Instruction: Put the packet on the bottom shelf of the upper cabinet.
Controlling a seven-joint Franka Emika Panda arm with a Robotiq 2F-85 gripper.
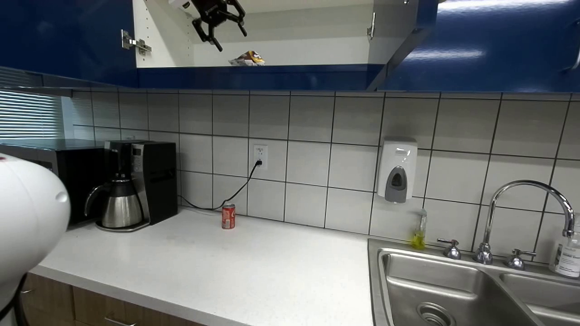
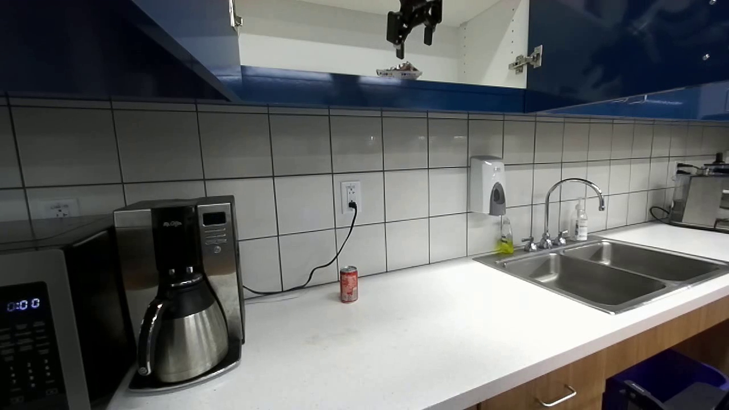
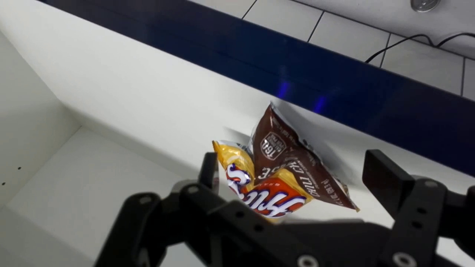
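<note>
The packet (image 3: 272,154) lies crumpled on the white bottom shelf (image 3: 167,96), close to the cabinet's blue front edge. It is dark brown with yellow and orange printed parts. It also shows in both exterior views (image 1: 249,59) (image 2: 401,70), just above the blue bottom rail of the upper cabinet (image 1: 290,77) (image 2: 364,90). The shelf top is hidden behind that rail there. My gripper (image 3: 295,170) is open and empty, above and apart from the packet in both exterior views (image 1: 233,41) (image 2: 414,50). In the wrist view the packet shows between the fingers, partly covered by the gripper.
The cabinet's open doors (image 1: 401,36) (image 2: 188,51) flank the opening. Hinges (image 1: 136,43) stick out at its side wall. Below, a red can (image 1: 228,216), a coffee maker (image 2: 188,296) and a sink (image 1: 430,280) are on the counter. A soap dispenser (image 1: 398,170) hangs on the tiles.
</note>
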